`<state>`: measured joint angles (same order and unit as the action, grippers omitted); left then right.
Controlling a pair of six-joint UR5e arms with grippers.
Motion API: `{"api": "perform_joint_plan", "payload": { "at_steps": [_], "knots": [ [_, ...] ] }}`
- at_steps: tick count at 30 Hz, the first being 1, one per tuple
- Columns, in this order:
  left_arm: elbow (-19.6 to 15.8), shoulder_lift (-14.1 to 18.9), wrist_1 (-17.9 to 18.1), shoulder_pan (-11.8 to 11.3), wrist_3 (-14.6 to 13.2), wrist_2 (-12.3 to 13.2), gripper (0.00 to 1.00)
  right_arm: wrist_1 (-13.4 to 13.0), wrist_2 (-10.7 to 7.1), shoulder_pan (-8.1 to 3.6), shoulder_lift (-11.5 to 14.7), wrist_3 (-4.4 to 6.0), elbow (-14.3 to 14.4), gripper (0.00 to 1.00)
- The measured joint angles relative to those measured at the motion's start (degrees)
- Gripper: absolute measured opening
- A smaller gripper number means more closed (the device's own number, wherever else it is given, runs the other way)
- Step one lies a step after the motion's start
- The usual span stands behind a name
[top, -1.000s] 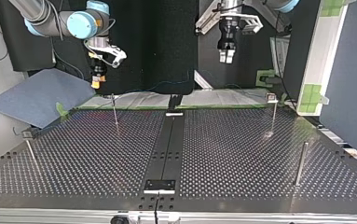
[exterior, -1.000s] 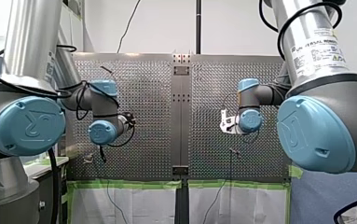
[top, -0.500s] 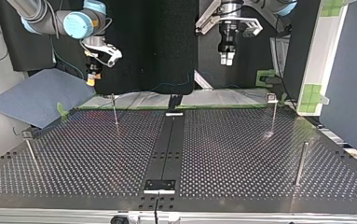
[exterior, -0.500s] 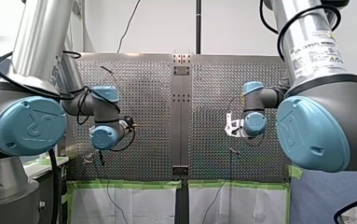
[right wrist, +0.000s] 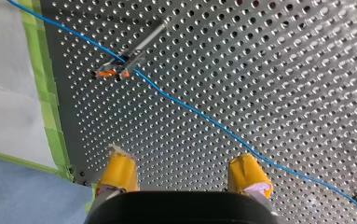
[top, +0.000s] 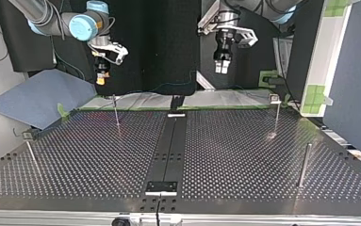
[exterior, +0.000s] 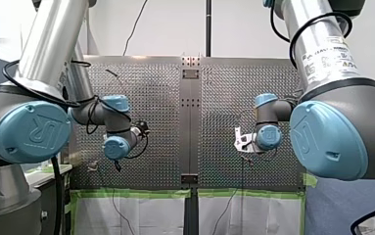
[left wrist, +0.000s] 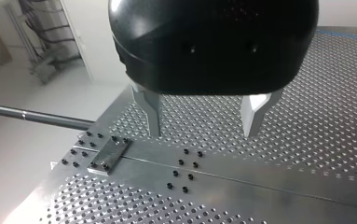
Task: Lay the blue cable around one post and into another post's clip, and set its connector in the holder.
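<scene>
Hovering above the table [right wrist: 283, 56], my right gripper [right wrist: 181, 158] is holding its yellow pads [right wrist: 118, 170] wide apart and gripping nothing. The cable [right wrist: 190, 109] is strung above the table below it. It is running on a slant from the green tape [right wrist: 38, 70], meeting the head of a post [right wrist: 141, 44] where small orange marks are showing. From there it is passing just ahead of one pad rather than through the middle of the gap. Whether it is sitting in that post's clip I am not managing to tell, and its connector is not showing anywhere. My left gripper [left wrist: 203, 133] is hanging over the table's plain centre strip [left wrist: 260, 172], its metal fingers [left wrist: 150, 112] spread and empty.

I am judging the step in hand to be the right gripper's pick-up of the cable. Doing it well is asking for a sideways shift first, so the cable is crossing mid-gap. It is also asking for a turn of the wrist, so the pads are facing square across the slanted line. Going down, the pads should be straddling the cable without scraping the holes, then closing gently. Gripping some way from the post is looking wiser, since that is leaving slack for routing and sparing the post a sideways tug. The left gripper is looking best kept clear until needed.
</scene>
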<state>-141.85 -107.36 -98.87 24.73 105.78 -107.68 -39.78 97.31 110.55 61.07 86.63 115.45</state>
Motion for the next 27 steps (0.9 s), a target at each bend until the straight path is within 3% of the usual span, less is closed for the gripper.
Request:
{"api": "perform_joint_plan", "payload": {
  "at_steps": [5, 13, 17, 22, 27],
  "knots": [
    [2.7, -2.7, 2.4, 0.5, 2.3, 0.4, 0.87, 0.3, -0.16, -0.05, -0.1, -0.21, 0.0, 0.98],
    [6.5, -6.6, 2.6, 2.7, 5.7, 0.2, 0.87, 0.6, -0.12, -0.54, 0.1, 0.12, 0.0, 0.98],
    [8.5, -8.5, 1.6, 4.6, 7.1, -1.2, 1.0, 0.7, -0.1, -0.66, 0.1, 0.19, 0.0, 0.98],
    [10.9, -10.9, -0.6, 7.0, 9.4, -2.9, 1.0, 0.9, -0.15, -0.99, 0.3, 0.23, -0.1, 0.98],
    [13.3, -13.3, -3.0, 9.4, 11.8, -2.0, 1.0, 1.2, -0.18, -1.45, 1.1, 0.48, -0.1, 0.98]
  ]
}}
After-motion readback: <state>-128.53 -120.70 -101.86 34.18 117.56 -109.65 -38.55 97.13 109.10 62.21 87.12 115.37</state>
